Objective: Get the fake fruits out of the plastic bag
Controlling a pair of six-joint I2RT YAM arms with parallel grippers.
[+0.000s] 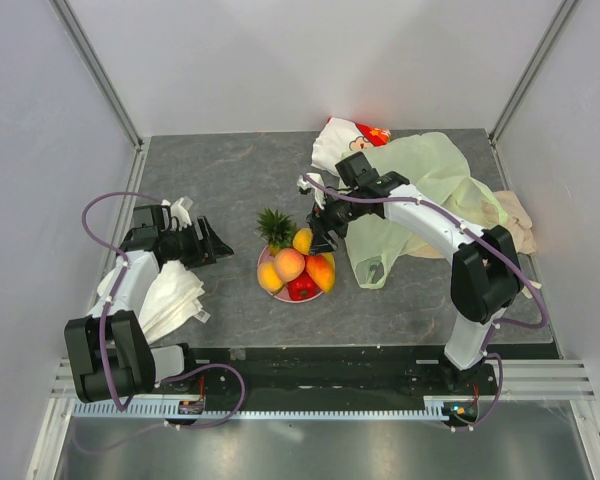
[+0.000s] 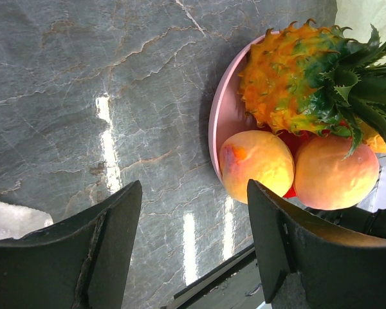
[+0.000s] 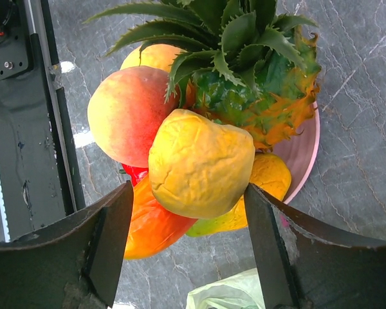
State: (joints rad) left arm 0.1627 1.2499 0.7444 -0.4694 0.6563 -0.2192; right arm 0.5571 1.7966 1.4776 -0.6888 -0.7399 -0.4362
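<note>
The glossy plastic fake fruits (image 1: 296,270), a green-crowned pineapple (image 1: 275,228) among them, are heaped on a round pink plate (image 2: 222,116) near the middle of the grey marbled table (image 1: 230,170). The right gripper (image 1: 318,237) is shown released, its fingers spread either side of a wrinkled yellow fruit (image 3: 199,161) atop the heap; the thin pale-green plastic bag (image 1: 430,185) is spread behind it, toward the table's far right corner. The left gripper (image 2: 194,193) is seen just left of the plate, fingers apart, nothing between them.
</note>
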